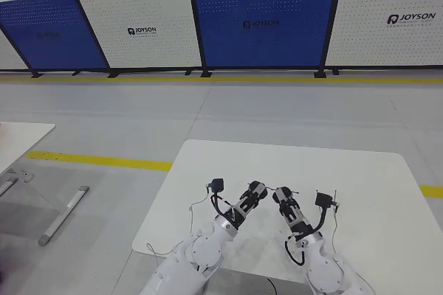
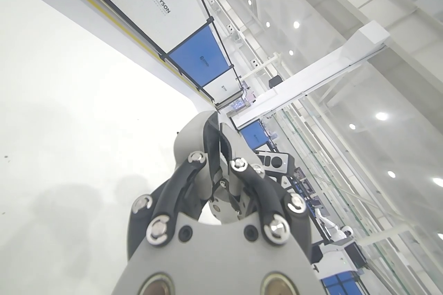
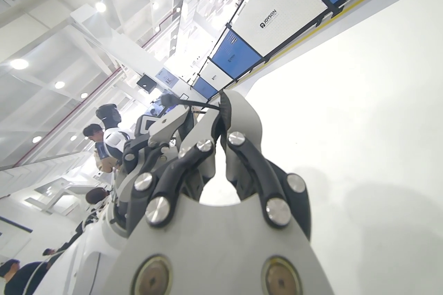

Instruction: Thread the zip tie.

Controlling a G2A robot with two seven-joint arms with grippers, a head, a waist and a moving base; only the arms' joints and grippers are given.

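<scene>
right gripper [image 3: 221, 102] pinched shut on the zip tie [image 3: 200, 105], over the table [image 1: 354, 184]. left gripper [image 2: 216, 118] looks clamped near its tail end. my worry: the thin strap twists or slips in the pinch and the tail misses the slot.

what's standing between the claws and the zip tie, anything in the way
Nothing visible does. The right claw is shut on the zip tie, whose head sticks out on the side away from the left claw. That claw's tips are shut on a thin dark strip, seemingly the same tie.
</scene>
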